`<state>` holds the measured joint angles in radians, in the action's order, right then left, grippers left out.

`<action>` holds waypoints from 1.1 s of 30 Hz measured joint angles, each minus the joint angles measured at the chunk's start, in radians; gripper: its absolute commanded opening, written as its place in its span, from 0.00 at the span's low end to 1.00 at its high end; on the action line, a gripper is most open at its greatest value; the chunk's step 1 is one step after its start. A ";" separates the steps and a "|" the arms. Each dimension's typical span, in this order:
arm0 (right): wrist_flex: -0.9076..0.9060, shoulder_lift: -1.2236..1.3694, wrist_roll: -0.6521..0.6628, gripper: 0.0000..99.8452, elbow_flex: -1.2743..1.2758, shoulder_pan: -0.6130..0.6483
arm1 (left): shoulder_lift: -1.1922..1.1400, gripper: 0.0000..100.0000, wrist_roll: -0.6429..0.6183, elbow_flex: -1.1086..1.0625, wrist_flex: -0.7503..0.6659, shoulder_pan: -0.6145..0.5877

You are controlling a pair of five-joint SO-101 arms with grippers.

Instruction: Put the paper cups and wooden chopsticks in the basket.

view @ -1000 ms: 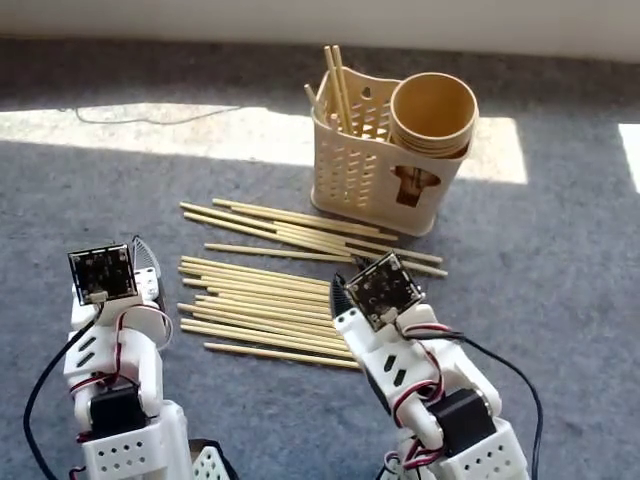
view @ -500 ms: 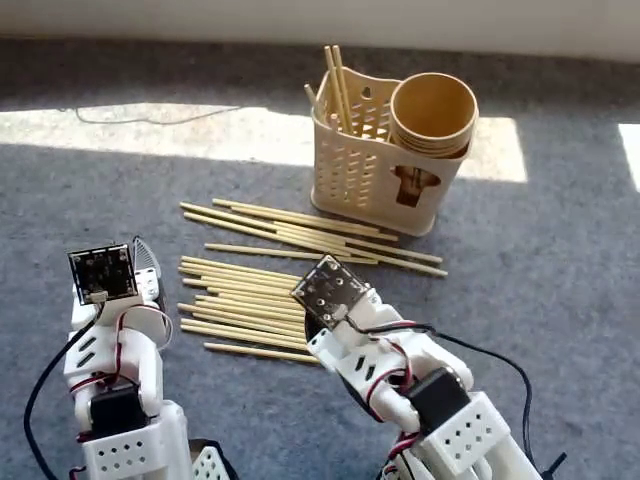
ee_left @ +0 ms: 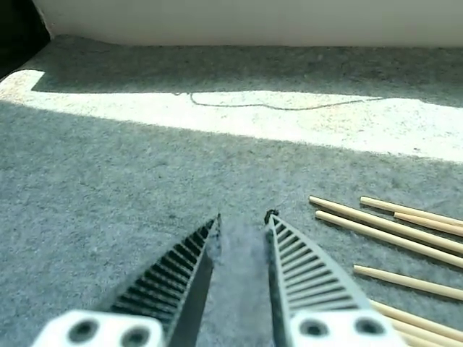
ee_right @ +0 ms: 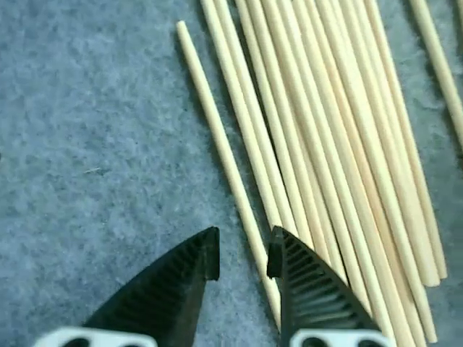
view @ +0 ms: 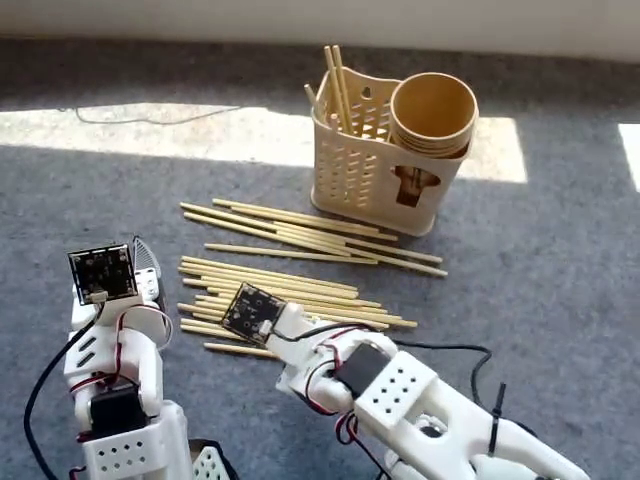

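Grey carpet (view: 540, 280), loose chopsticks (view: 290, 290) between my arms and the far basket (view: 385, 165).
The cups (view: 433, 112) sit stacked in the basket beside a few upright sticks. My right gripper (ee_right: 242, 253) hangs low at the pile's near edge, narrowly open and empty, just beside a lone stick (ee_right: 224, 155). The left gripper (ee_left: 243, 218), slightly open and empty, is over bare carpet left of the pile. With so narrow a gap, I risk closing beside the stick or nudging it away.

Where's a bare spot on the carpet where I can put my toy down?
The carpet is bare left of the basket, beyond the left gripper. It is bare too right of the basket. The middle is crowded: chopsticks lie there, with the right gripper at their edge.
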<state>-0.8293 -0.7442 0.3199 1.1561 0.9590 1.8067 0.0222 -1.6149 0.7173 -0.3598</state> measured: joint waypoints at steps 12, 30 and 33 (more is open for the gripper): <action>0.017 0.361 0.000 0.11 -0.169 0.058 | 0.000 0.11 0.000 0.000 0.000 0.000; -0.003 0.582 0.069 0.09 -0.290 0.058 | 0.000 0.11 0.000 0.000 0.000 0.000; -0.025 0.585 0.069 0.09 -0.296 0.058 | 0.000 0.11 0.000 0.000 0.000 0.000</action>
<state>-0.8539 -0.1596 0.3890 0.8600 1.0173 1.8067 0.0222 -1.6149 0.7173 -0.3598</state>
